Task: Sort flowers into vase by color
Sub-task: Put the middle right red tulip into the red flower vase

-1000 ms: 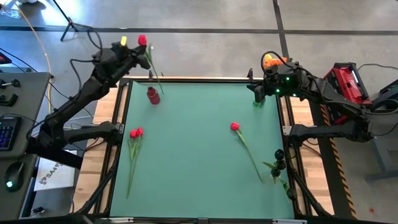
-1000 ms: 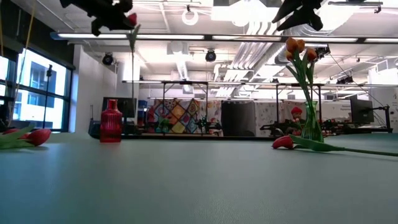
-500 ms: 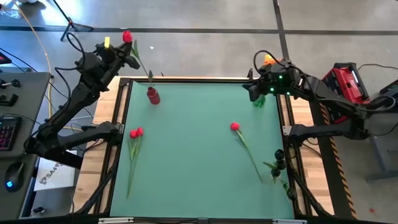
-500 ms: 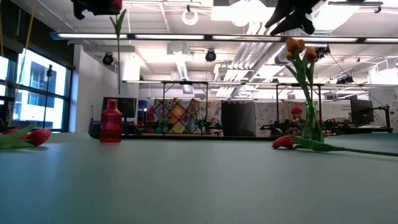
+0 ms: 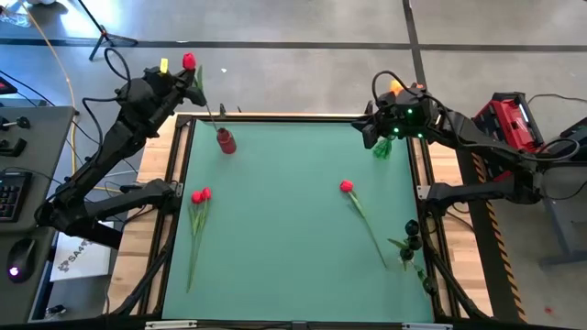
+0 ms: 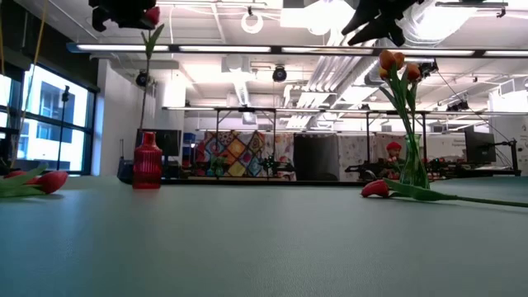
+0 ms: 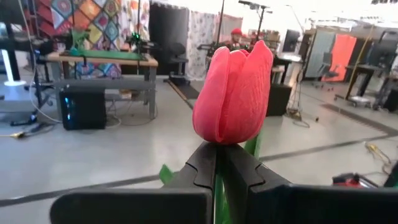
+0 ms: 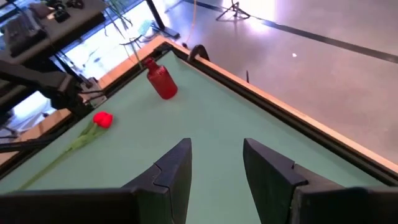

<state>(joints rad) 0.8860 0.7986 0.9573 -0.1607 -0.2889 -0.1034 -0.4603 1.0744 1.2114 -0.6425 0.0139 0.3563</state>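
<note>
Green-topped desk, wooden rim. On it: small red ribbed vase far left; clear green-tinted vase far right; two red tulips lying left; single red tulip lying right of centre.

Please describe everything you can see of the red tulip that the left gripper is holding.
The red tulip has a closed, smooth head of pinkish-red petals on a long thin green stem with a narrow leaf near the top. The left gripper is shut on the stem just below the head. The low view shows the flower raised high, its stem hanging almost upright, slightly tilted, above the red vase. In the high view the stem's lower end reaches the vase mouth at the mat's far left corner; whether it is inside cannot be told.
</note>
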